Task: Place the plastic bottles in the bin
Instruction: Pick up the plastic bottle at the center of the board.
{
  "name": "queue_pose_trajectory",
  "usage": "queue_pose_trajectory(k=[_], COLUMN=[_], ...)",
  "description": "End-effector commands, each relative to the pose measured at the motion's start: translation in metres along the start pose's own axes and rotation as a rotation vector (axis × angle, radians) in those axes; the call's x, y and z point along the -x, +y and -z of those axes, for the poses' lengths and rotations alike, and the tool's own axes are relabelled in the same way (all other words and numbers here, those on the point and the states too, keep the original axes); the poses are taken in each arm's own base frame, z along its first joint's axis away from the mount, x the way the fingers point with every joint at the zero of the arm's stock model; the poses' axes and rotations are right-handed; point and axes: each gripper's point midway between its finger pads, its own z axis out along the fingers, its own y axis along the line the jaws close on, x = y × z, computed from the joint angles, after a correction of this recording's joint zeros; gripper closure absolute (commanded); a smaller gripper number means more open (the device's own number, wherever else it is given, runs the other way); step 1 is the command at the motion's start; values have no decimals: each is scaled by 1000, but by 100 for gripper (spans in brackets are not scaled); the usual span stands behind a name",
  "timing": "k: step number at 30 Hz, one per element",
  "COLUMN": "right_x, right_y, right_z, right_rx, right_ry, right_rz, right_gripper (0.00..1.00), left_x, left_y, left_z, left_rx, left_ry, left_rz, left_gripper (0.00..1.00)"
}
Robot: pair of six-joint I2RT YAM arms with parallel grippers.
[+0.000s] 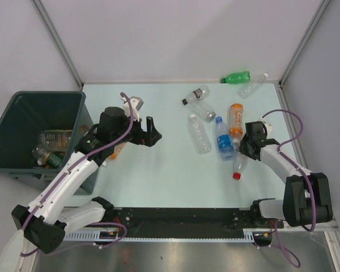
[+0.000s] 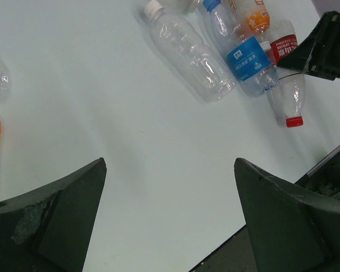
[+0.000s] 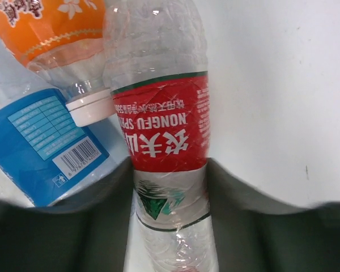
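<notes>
All three views show the right gripper (image 3: 170, 173) at the red-labelled Nongfu bottle (image 3: 161, 122); the left gripper (image 2: 170, 170) gapes wide, empty.

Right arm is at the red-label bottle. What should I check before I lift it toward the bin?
1. Red-label bottle between the right gripper fingers: ok, one finger on each side in the wrist view.
2. Grip firm: cannot tell; the bottle lies on the table.
3. Neighbours clear: not ok; the orange bottle, by its white cap, and the blue-label bottle lie against it.
4. Left gripper free: ok, open and holding nothing.
5. Room in the bin: ok, only a few bottles at its bottom.
</notes>
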Motion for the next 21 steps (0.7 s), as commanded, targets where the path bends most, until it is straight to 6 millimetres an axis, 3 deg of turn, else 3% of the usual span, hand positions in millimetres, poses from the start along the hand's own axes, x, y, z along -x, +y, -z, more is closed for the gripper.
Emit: queue_pose_trajectory(k=[1, 8, 11, 14, 19, 21], right_x=[16, 34, 42, 42, 39, 31], right_y=[1, 13, 38, 80, 135, 150], right_z=[13, 66, 104, 153, 244, 268], right_rx=[-6, 130, 318, 605, 1045, 1151], right_ry=[-60, -150, -185, -209, -263, -248], right_rz=[-21, -55, -33, 22, 71, 73], right_gripper=[61, 71, 71, 71, 69, 66], left_x=[2, -4, -7, -10, -17, -7], left_y=[-5, -23, -38, -59, -108, -129], left_z=[-3, -5, -8, -11, -13, -9], left_rx=[-18, -107, -168, -264, -462, -538], left_ry=[-16, 6, 11, 17, 24, -22], left_rz=[37, 46, 37, 40, 78, 86], left_gripper=[1, 1, 1, 0, 0, 2])
